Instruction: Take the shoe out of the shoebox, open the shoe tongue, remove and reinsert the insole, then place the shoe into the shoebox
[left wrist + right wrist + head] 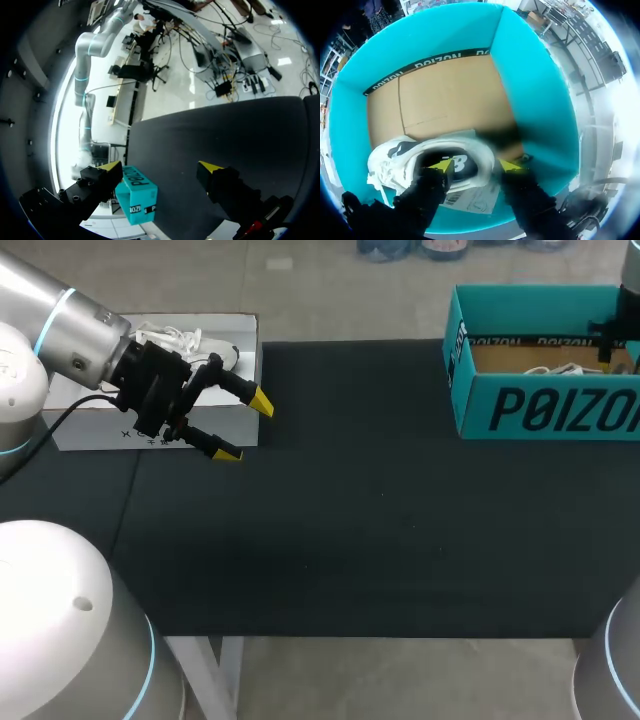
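Note:
The teal shoebox (540, 405) stands open at the table's far right. Inside it a white shoe (400, 157) with a black logo stands upright on the cardboard floor; only a white sliver of the shoe (555, 369) shows in the head view. My right gripper (476, 165) is down in the box, its fingers apart astride the shoe's near end. From overhead the right gripper (608, 345) is visible in front of the box's far wall. My left gripper (245, 427) hangs open and empty over the table's left side, with the shoebox (137, 195) far ahead of it.
A white box (230, 340) with something white on top sits at the far left, just behind my left gripper. The black table mat (380, 520) stretches between the two boxes. White paper (470, 197) lies under the shoe.

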Controlling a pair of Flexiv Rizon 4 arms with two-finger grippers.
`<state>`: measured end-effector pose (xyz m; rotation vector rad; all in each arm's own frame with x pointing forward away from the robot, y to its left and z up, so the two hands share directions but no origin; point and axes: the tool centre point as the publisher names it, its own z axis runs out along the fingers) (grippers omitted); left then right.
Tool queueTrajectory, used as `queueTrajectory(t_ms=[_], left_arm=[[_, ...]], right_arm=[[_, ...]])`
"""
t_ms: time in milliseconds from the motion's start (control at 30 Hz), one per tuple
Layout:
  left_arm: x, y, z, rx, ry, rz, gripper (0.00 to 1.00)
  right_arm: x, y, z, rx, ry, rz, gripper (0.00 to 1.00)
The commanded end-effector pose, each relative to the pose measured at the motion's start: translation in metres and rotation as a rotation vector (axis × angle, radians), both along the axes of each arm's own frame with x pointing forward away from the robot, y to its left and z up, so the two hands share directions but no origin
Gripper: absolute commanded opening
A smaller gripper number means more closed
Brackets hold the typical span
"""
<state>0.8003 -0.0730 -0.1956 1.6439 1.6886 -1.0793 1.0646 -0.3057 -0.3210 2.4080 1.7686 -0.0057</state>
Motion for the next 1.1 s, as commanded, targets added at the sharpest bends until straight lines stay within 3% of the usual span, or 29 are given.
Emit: queueTrajectory(t_ms=[33,267,467,633,933,1000,1100], left_arm=[[0.000,0.000,0.000,0.003,-0.001,0.000,1.00],[0.000,0.000,0.000,0.003,-0.001,0.000,1.00],[0.000,0.000,0.000,0.003,-0.001,0.000,1.00],[0.000,0.000,0.000,0.003,-0.001,0.000,1.00],[0.000,0.000,0.000,0.003,-0.001,0.000,1.00],[0.007,0.016,0.018,0.067,-0.085,-0.039,1.00],[0.019,0.043,0.034,0.253,-0.189,-0.132,1.00]], right_arm=[[-0.016,0.013,0.033,-0.010,-0.049,0.024,1.00],[-0.023,0.039,0.073,-0.024,-0.090,0.075,1.00],[-0.057,0.069,0.097,-0.032,-0.120,0.092,1.00],[-0.086,0.098,0.105,-0.066,-0.122,0.076,1.00],[-0.086,0.098,0.105,-0.066,-0.122,0.076,1.00],[-0.086,0.098,0.105,-0.066,-0.122,0.076,1.00],[-0.086,0.098,0.105,-0.066,-0.122,0.076,1.00]])
